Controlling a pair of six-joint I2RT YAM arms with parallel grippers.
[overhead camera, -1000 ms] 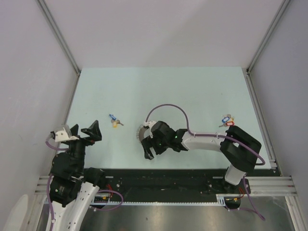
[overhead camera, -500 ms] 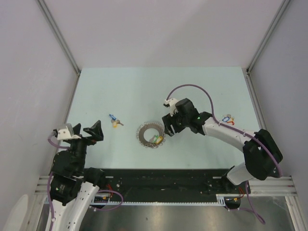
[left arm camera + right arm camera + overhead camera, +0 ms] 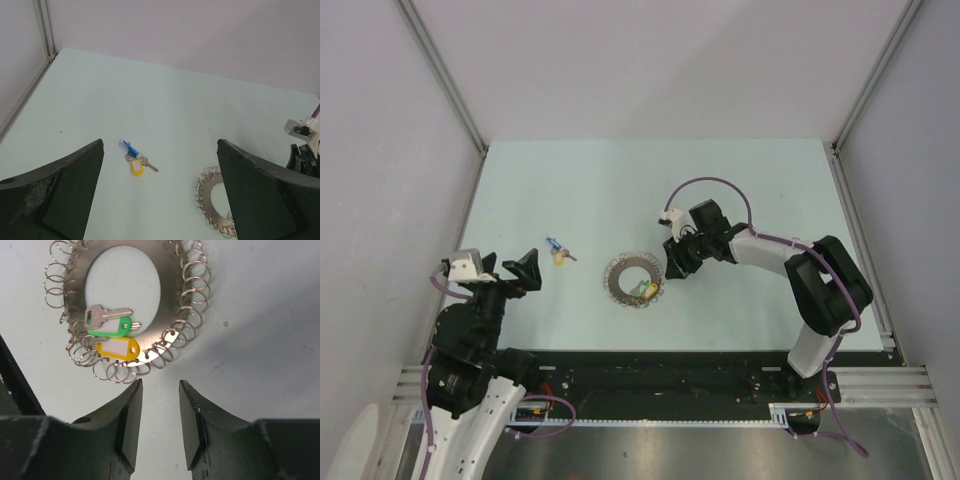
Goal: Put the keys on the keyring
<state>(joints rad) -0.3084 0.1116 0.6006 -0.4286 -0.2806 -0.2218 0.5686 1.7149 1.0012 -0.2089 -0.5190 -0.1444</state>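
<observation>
Pale green tabletop [image 3: 720,190] lies bare across the upper half of the overhead view, so there is room to swing. Since a second ago the right gripper [image 3: 160,390] has moved off the keyring [image 3: 172,315] and drawn to its right. Its jaws have narrowed to a slim gap with nothing between them. Green and yellow keys [image 3: 112,337] now lie on the ring's coils; threaded or merely resting, I cannot tell. Blue and yellow keys [image 3: 558,252] wait left of the ring, apart from it. The left gripper [image 3: 159,155] gapes wide and empty at lower left, close to the tabletop's left edge.
</observation>
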